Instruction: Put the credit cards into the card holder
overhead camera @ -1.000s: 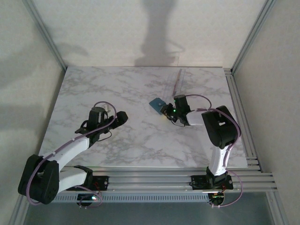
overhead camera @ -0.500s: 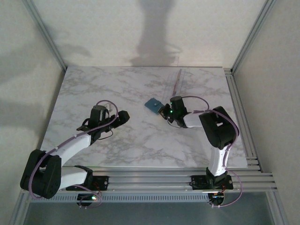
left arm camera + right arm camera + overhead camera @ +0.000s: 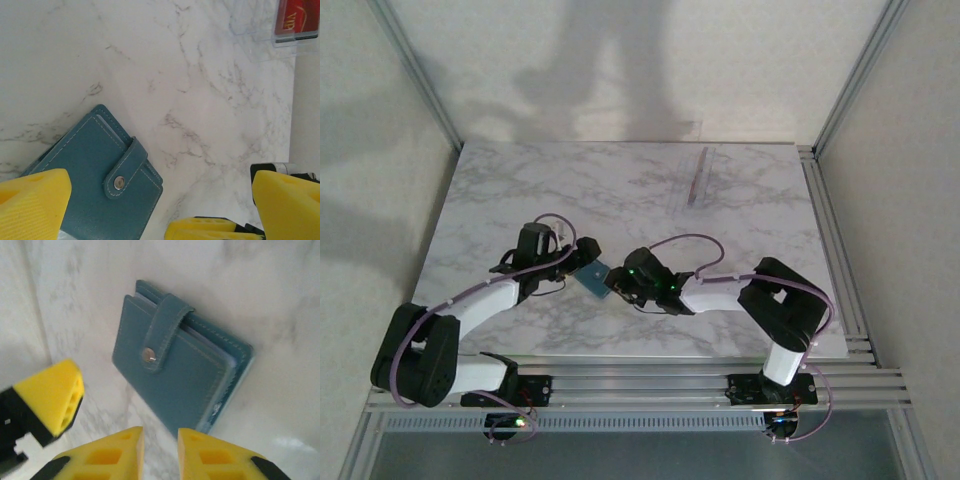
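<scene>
The clear card holder (image 3: 698, 177) lies at the back right of the table. In the left wrist view a red credit card (image 3: 296, 17) stands in the card holder (image 3: 250, 31). A closed teal wallet (image 3: 592, 278) with a snap strap lies flat on the marble between both grippers. My left gripper (image 3: 578, 252) is wide open, and the wallet (image 3: 90, 175) rests beside its left finger (image 3: 30, 202). My right gripper (image 3: 160, 442) stands just short of the wallet (image 3: 175, 370), jaws a narrow gap apart with bare marble between them.
The right gripper's yellow fingers (image 3: 215, 229) reach into the left wrist view from below. A left finger (image 3: 50, 395) stands close to the wallet's left side. An aluminium frame rail (image 3: 840, 270) borders the table's right edge.
My right arm has swung from the back middle to the front left, bringing the wallet with it. Its jaws have parted off the wallet. My left gripper edged toward the wallet.
</scene>
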`<state>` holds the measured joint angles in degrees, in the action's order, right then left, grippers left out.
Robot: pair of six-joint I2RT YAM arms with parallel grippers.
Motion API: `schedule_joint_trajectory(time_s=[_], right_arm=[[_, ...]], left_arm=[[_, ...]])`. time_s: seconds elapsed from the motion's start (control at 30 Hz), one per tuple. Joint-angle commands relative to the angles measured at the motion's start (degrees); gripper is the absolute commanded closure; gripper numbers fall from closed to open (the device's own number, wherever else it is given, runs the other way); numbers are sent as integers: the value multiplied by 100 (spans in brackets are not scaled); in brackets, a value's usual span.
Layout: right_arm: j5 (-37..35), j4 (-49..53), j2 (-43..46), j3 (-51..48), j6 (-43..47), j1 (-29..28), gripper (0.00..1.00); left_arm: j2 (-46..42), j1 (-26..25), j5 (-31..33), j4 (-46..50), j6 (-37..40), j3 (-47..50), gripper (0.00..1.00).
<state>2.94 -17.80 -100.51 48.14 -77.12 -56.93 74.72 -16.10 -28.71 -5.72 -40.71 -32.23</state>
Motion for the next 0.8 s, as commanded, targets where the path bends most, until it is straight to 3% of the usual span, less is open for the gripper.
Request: schedule_joint_trajectory(time_s=[0.0,0.07,0.13,0.27,0.33,0.5,0.77], right_arm=[[-2,1051,335,398,945,165,53],[303,2452,234,1144,2051,406,53],[153,3230,157,1605,3081,476,53],[775,3293,-88,1862,3995,750,53],[1093,3339,-322,2077,4346,843,55],[1449,3504,-982,2653,4700,905,63],[1830,3281,-1480,2775,4515,912,68]], left_arm=[[-142,29,482,593,128,-152,7],[-231,141,686,939,248,-214,7],[-395,214,698,1255,309,-225,7],[-815,220,680,1537,230,-25,10],[-877,218,604,1643,264,126,22],[-619,221,79,1112,69,567,49],[-361,219,285,809,69,607,59]])
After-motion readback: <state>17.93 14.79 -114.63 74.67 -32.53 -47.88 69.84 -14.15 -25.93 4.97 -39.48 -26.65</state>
